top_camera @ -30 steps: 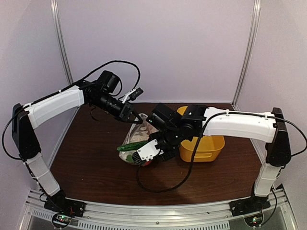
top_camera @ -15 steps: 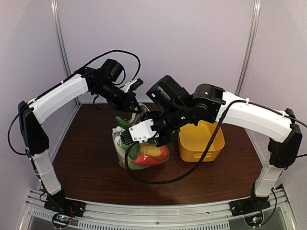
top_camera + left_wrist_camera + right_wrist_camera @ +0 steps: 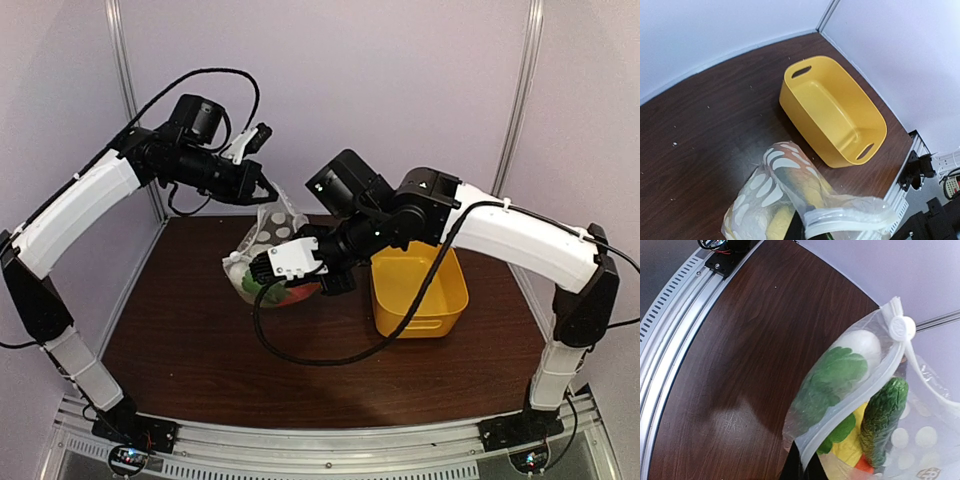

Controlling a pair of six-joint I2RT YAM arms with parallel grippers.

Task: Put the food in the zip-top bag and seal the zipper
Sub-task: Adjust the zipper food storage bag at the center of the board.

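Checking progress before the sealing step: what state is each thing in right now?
zip-top bag: held up by both grippers, filled.
zipper: unsealed, mouth gaping.
food: inside the bag.
yellow basket: upright, empty.
left gripper: shut on the bag's top edge.
right gripper: shut on the bag's mouth edge.

Your dark wood-grain surface (image 3: 180,320) carries the yellow basket (image 3: 435,312), upright with its open side up. Left of the basket is the bag (image 3: 265,235); you cannot tell whether its bottom touches the surface.
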